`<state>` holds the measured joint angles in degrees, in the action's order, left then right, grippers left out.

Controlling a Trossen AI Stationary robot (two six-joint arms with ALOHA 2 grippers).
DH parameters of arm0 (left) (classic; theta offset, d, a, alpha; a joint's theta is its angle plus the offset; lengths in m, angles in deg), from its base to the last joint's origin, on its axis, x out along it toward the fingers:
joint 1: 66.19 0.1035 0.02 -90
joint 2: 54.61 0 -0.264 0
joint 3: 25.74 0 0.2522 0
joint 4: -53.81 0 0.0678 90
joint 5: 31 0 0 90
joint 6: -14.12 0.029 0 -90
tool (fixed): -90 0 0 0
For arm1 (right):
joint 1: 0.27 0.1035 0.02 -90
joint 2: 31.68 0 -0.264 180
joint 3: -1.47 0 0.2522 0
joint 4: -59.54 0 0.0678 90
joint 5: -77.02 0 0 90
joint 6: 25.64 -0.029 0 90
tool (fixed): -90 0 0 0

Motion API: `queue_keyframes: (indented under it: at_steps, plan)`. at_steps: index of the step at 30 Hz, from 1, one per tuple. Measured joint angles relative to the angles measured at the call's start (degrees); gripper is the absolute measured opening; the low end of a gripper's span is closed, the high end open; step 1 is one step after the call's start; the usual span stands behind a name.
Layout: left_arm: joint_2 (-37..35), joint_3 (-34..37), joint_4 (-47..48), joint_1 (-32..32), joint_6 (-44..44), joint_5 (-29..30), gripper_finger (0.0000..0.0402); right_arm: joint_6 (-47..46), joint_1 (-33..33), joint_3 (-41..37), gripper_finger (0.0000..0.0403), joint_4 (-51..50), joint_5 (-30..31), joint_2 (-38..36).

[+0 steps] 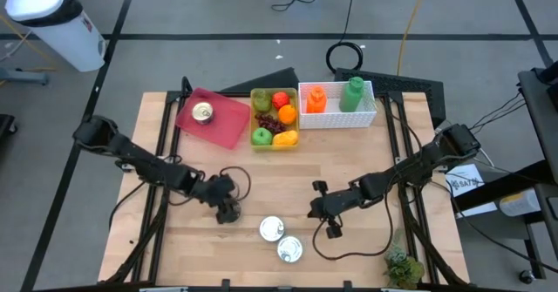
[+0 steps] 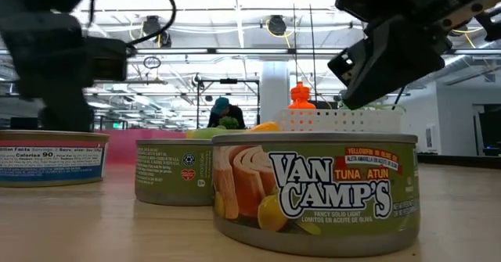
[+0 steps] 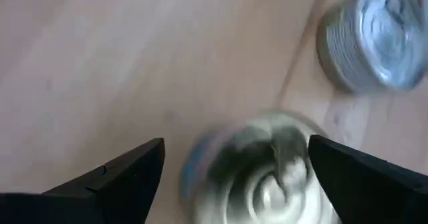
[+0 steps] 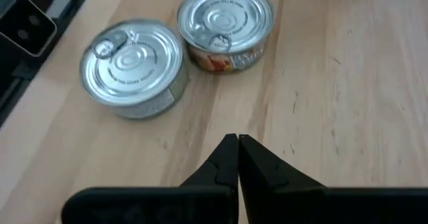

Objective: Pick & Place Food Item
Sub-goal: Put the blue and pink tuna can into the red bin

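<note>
Tuna cans are sitting at the near edge: one (image 1: 289, 249) nearest, another (image 1: 272, 229) just behind it. A third can (image 3: 257, 174) is lying between the left gripper (image 1: 228, 210)'s wide-spread fingers (not gripped). Right gripper (image 1: 326, 213) is hovering nearby, fingers pinched together, empty. Farther back, a fourth can (image 1: 202, 112) is resting on the pink plate (image 1: 228, 126).

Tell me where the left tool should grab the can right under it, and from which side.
Grip the can across its round side wall, coming straight down from above. It sits flat, lid up, between the open fingers of the left tool; its low wall suits a top-down pinch.
</note>
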<state>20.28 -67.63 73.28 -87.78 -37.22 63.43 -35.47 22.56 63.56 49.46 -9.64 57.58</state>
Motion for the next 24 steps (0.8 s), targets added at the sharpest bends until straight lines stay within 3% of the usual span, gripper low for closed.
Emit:
queue_keyframes:
  at_steps: [7,14,19,24]
  plan:
    - [-0.71,-2.83,7.98,-7.18,-8.16,0.24,0.0320,0.00,-0.28,-1.45,0.0000,4.98,-0.09,0.00]
    - [0.51,-1.16,7.73,-9.25,-10.58,6.22,0.0272,0.00,-0.28,-1.57,0.0000,5.14,-0.11,0.00]
    - [2.43,-0.95,6.86,-7.35,-10.47,19.86,0.0243,0.00,-0.32,-1.57,0.0000,5.34,-0.11,0.00]
    - [5.68,-0.89,0.16,-2.60,-4.44,27.52,0.0220,0.02,-0.37,-1.57,0.0000,5.33,-0.11,0.00]
